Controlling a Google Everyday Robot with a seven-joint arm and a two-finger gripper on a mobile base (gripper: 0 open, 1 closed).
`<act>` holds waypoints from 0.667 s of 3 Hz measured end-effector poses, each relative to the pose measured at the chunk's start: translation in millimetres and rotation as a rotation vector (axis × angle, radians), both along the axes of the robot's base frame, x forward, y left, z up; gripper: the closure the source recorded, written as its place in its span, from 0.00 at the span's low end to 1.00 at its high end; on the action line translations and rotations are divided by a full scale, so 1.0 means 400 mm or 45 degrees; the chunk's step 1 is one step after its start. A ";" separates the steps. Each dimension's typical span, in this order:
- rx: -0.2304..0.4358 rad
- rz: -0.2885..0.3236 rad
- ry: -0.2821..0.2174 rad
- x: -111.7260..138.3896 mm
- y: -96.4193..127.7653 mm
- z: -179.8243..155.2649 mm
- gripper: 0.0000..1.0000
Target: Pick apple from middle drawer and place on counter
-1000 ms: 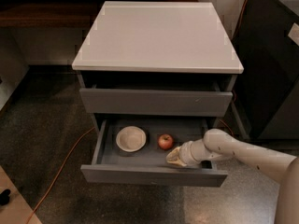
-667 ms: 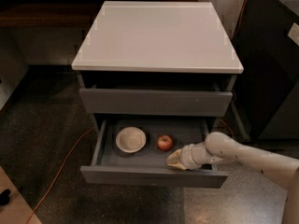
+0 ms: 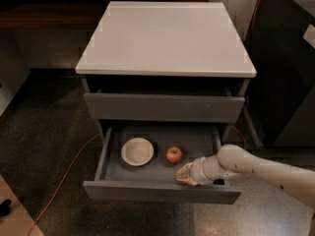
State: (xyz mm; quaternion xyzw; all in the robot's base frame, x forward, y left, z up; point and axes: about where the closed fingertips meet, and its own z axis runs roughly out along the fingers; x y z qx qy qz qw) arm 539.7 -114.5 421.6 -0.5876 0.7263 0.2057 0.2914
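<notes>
Middle drawer (image 3: 162,191) open; apple (image 3: 173,155) inside, right of the cream bowl (image 3: 137,151).
I see the gripper (image 3: 185,174) inside the drawer, just front-right of the apple; I cannot tell its grip state.

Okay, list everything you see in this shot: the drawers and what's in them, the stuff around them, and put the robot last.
counter: one, pale grey-white, flat slab above the drawers
top drawer: one, dark grey, directly below the counter
middle drawer: one, dark grey, pulled open
bowl: one, cream, left part of the middle drawer
apple: one, red with a yellowish patch, in the middle drawer, right of the bowl
cable: one, orange, on the dark floor, left of the drawers
shelf: one, dark brown wood, upper left background
arm: one, white, reaching in from the right
gripper: one, yellowish, inside the middle drawer, just right of the apple, nearer the drawer front
</notes>
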 end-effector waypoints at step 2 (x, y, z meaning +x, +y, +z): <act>-0.026 -0.008 -0.020 -0.007 0.009 0.028 0.74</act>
